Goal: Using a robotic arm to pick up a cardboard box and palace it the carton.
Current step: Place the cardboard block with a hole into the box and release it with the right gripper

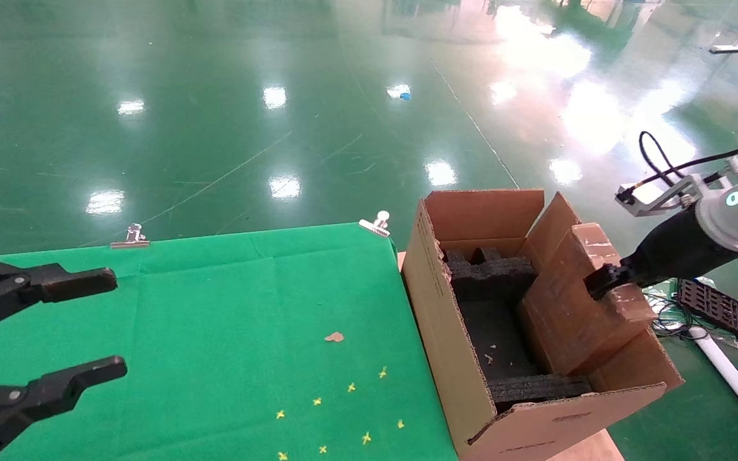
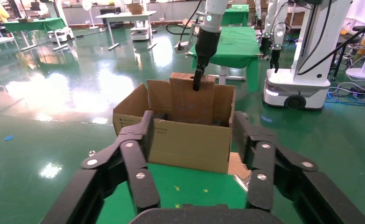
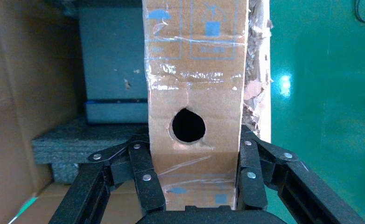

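The small slim brown cardboard box (image 1: 590, 301), scuffed with whitish patches, is gripped by the right end effector (image 1: 599, 282) at the tip of the white tubular robotic arm (image 1: 737, 208). In the right wrist view the black jointed fingers (image 3: 145, 175) are seen closed against the two broad sides of the box, with the narrow face and its round hole (image 3: 188, 125) between them.

The box is held on edge, tilted, with its lower part already inside the large brown corrugated carton (image 1: 452, 339), along the side of the carton farther from the green-covered bench (image 1: 215, 320). Its upper part is above the carton's rim, beside an upright flap (image 1: 551, 227). Black foam blocks (image 1: 487, 275) line the carton's floor; whether the box touches them cannot be told.

The pick-up is judged done and the carry to the carton largely complete. What is left, as far as can be judged, is the lowering of the box until it rests inside, the opening of the fingers and the withdrawal of the arm.

The left end effector (image 1: 61, 326) is held partly open and empty over the near left part of the bench, well apart from the carton.
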